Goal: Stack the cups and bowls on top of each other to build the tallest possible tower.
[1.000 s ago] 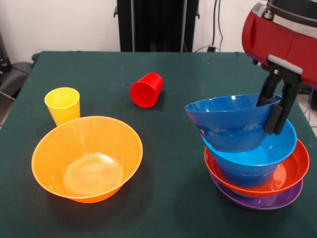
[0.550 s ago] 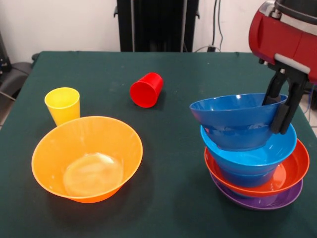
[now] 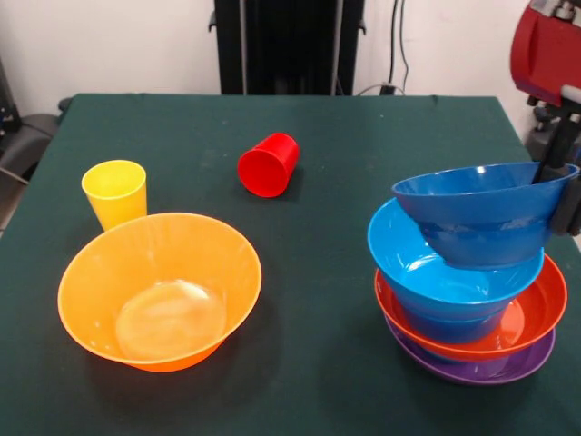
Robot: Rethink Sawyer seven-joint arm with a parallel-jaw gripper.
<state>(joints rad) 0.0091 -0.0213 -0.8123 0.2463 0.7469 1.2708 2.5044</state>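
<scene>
The tower stands at the front right: a purple bowl (image 3: pixel 472 371) lowest, a red-orange bowl (image 3: pixel 537 313) in it, and a light blue bowl (image 3: pixel 408 259) on top. My gripper (image 3: pixel 562 186) is at the right edge, shut on the right rim of a dark blue bowl (image 3: pixel 472 222). That bowl hangs tilted over the right half of the light blue one, and I cannot tell whether they touch. A big orange bowl (image 3: pixel 159 289) sits at the front left. A yellow cup (image 3: pixel 114 193) stands upright behind it. A red cup (image 3: pixel 269 165) lies on its side mid-table.
The dark green table (image 3: pixel 318 381) ends just right of the tower, and the gripper hangs over that right edge. Dark objects stand off the table's left side (image 3: pixel 18 136).
The gripper has carried the dark blue bowl to the right and slightly up, so it has gone from centred over the light blue bowl to hanging off toward its right side.
</scene>
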